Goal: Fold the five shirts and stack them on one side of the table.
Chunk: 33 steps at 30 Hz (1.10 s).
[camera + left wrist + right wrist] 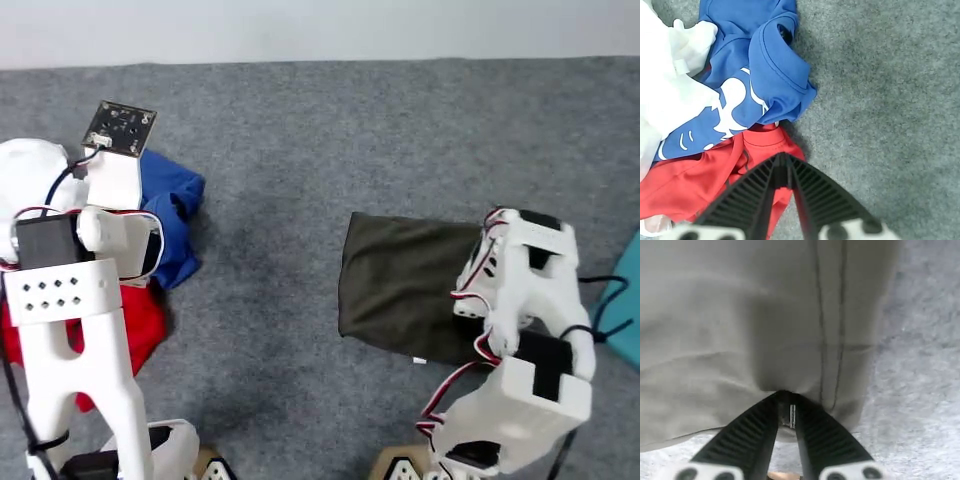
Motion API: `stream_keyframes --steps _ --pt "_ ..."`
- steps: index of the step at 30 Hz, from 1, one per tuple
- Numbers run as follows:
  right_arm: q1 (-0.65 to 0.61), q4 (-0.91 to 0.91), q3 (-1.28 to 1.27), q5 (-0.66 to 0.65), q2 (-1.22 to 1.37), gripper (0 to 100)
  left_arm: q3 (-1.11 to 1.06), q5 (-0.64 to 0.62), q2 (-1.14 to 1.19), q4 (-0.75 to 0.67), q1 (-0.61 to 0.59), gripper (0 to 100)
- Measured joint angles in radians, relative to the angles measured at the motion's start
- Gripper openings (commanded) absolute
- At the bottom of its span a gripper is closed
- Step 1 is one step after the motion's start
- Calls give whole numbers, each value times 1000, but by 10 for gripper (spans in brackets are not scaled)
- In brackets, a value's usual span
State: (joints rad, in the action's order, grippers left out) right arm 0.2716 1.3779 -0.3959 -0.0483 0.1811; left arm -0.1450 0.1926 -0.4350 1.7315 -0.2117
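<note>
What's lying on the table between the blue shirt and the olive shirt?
Nothing; the high view shows bare grey table cover between blue shirt and olive shirt.

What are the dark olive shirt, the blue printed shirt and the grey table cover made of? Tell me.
Dark olive folded shirt: matte cloth, probably cotton; double stitched seam.
Blue printed shirt: soft knit, likely cotton jersey; ribbed collar.
Grey table cover: fuzzy felt or carpet.

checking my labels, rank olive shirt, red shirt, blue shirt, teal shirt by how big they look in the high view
1. olive shirt
2-3. red shirt and blue shirt: look alike, both partly under the left arm, so unranked
4. teal shirt, cut off by the frame edge
</note>
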Motion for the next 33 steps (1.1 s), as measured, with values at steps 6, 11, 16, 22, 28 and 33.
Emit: stream_keyframes --steps 6,11,16,22,28,33 --pt "28 2 0 0 -98 10 0 0 0 0 0 3" --pt "2 14 0 0 -264 10 0 0 0 0 0 3" --pt "-41 52 0 0 -393 10 0 0 0 0 0 3" --pt "-38 80 0 0 -420 12 0 0 0 0 0 5" --pt "-38 81 0 0 -422 13 0 0 0 0 0 5" --pt "-38 81 0 0 -422 14 0 0 0 0 0 4"
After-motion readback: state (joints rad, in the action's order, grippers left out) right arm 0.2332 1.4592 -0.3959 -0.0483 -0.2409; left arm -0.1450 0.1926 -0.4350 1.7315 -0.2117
